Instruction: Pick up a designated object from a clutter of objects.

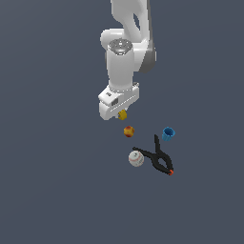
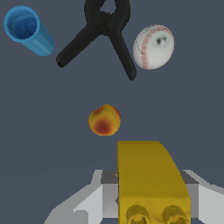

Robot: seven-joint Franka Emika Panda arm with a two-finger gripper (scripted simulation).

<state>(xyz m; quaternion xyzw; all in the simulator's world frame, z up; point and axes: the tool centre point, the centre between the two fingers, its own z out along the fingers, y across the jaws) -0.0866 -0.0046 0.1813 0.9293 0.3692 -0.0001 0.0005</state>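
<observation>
The designated object, a small yellow blocky cup-like piece (image 1: 122, 114), sits right under the white hand of my gripper (image 1: 121, 116). In the wrist view the yellow piece (image 2: 148, 175) fills the gap between my grey fingers (image 2: 103, 199), which press on both of its sides, so my gripper (image 2: 153, 192) is shut on it. The rest of the clutter of objects lies apart from it: a red-yellow ball (image 1: 128, 131) is nearest, just beyond the piece (image 2: 104, 120).
A white baseball (image 1: 136, 158) (image 2: 153, 47) lies beside a black clamp with red tips (image 1: 157, 158) (image 2: 105, 26). A small blue cup (image 1: 168, 134) (image 2: 28, 29) stands upright toward the exterior view's right. The floor is a plain dark grey.
</observation>
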